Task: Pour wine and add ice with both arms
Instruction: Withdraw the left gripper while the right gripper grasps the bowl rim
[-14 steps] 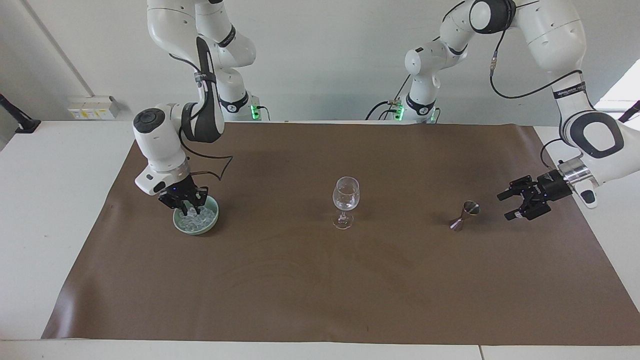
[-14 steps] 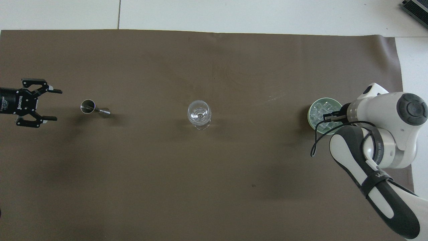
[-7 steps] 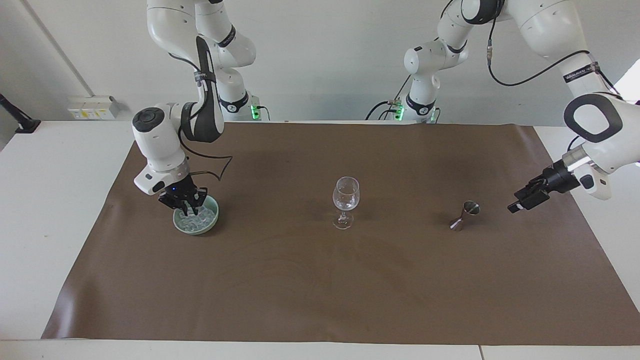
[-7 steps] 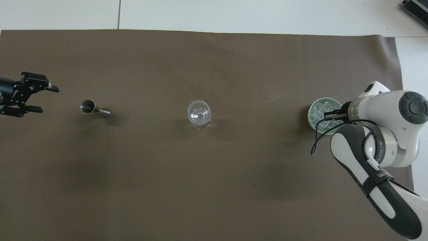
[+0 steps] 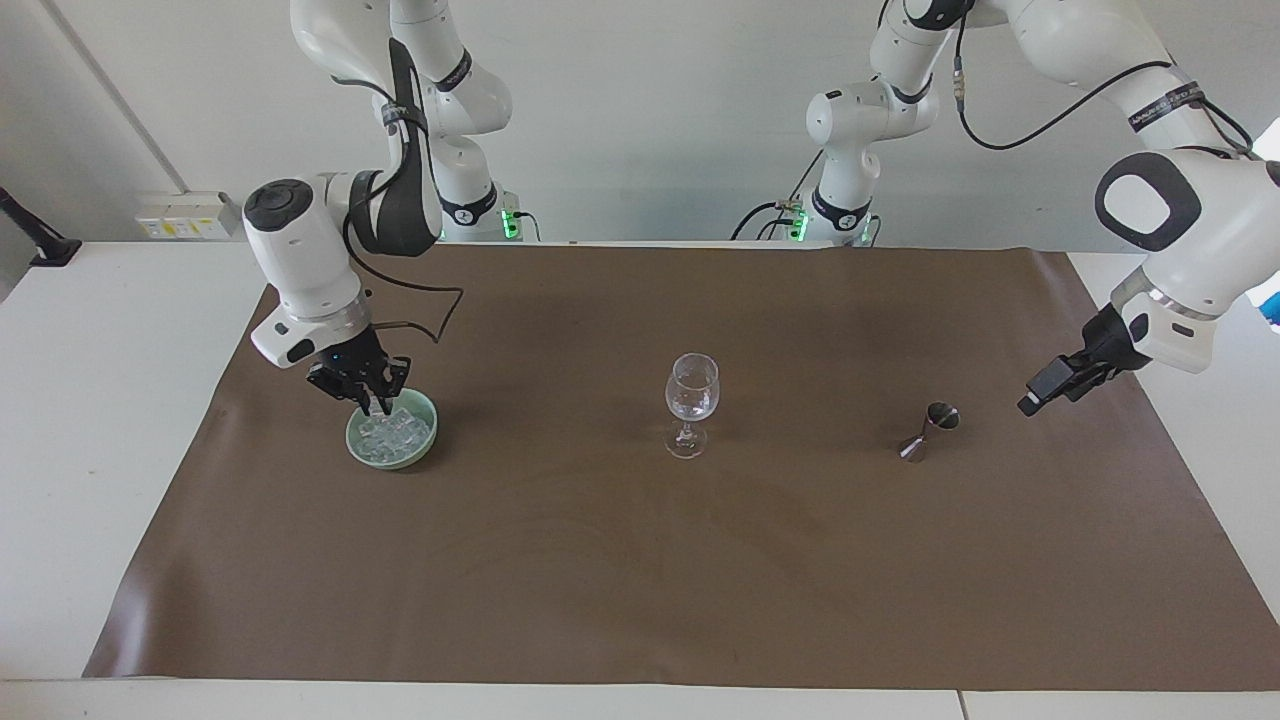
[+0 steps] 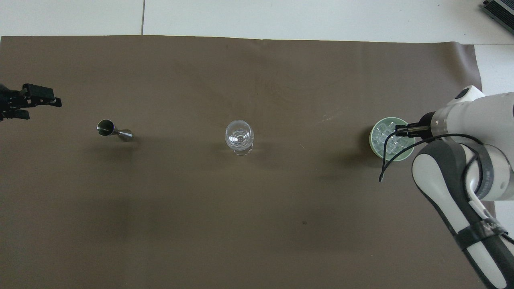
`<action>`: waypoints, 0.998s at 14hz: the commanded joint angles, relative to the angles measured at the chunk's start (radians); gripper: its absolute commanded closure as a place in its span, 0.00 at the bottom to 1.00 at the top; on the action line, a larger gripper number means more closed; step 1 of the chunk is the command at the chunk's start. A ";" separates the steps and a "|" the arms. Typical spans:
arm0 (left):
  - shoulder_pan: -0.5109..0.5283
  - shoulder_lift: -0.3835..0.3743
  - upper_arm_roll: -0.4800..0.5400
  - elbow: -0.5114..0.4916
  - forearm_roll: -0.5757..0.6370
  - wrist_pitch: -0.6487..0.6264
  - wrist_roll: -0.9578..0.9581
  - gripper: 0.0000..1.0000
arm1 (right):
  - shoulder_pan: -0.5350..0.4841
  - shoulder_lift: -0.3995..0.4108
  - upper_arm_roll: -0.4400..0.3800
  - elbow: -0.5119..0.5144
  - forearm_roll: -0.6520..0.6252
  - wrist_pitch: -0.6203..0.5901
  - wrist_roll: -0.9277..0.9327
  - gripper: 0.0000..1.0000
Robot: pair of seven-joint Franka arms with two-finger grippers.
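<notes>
A pale green bowl (image 5: 393,459) (image 6: 371,138) holds the ice (image 5: 402,430) (image 6: 381,136) at the right arm's end of the mat. My right gripper (image 5: 373,405) (image 6: 397,131) hangs just over the heap, shut; I cannot see whether a cube is pinched. A clear wine glass (image 5: 692,390) (image 6: 239,135) stands mid-mat. A small metal jigger (image 5: 930,428) (image 6: 114,130) stands toward the left arm's end. My left gripper (image 5: 1030,403) (image 6: 44,109) hovers beside the jigger, apart from it, open and holding nothing. Wine is out of view.
A brown mat (image 5: 640,580) covers most of the white table (image 5: 100,400). The bowl, glass and jigger stand in one row across it. A black cable (image 6: 383,160) loops from the right wrist beside the bowl.
The right gripper closed in the bowl and rose a little above the ice. The left arm lifted and turned its wrist, carrying its gripper away from the jigger.
</notes>
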 commanded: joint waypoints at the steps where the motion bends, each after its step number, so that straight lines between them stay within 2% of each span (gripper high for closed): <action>1: -0.068 -0.064 0.009 -0.012 0.071 0.002 0.034 0.00 | -0.006 -0.060 0.023 0.049 0.057 -0.101 0.071 1.00; 3: -0.102 -0.099 0.009 -0.011 0.095 -0.005 0.035 0.00 | -0.006 -0.083 0.063 0.093 0.066 -0.157 0.171 1.00; 6: -0.114 -0.160 0.007 -0.011 0.101 -0.057 0.037 0.00 | -0.006 -0.066 0.140 0.185 0.074 -0.207 0.339 1.00; 8: -0.116 -0.209 0.007 -0.012 0.101 -0.133 0.049 0.00 | -0.006 -0.059 0.227 0.190 0.075 -0.156 0.484 1.00; 11: -0.117 -0.237 0.010 -0.009 0.114 -0.280 0.049 0.00 | -0.004 -0.040 0.351 0.199 0.104 -0.073 0.668 1.00; 14: -0.117 -0.262 0.009 0.041 0.121 -0.405 0.048 0.00 | 0.005 0.059 0.446 0.312 0.089 -0.008 0.872 1.00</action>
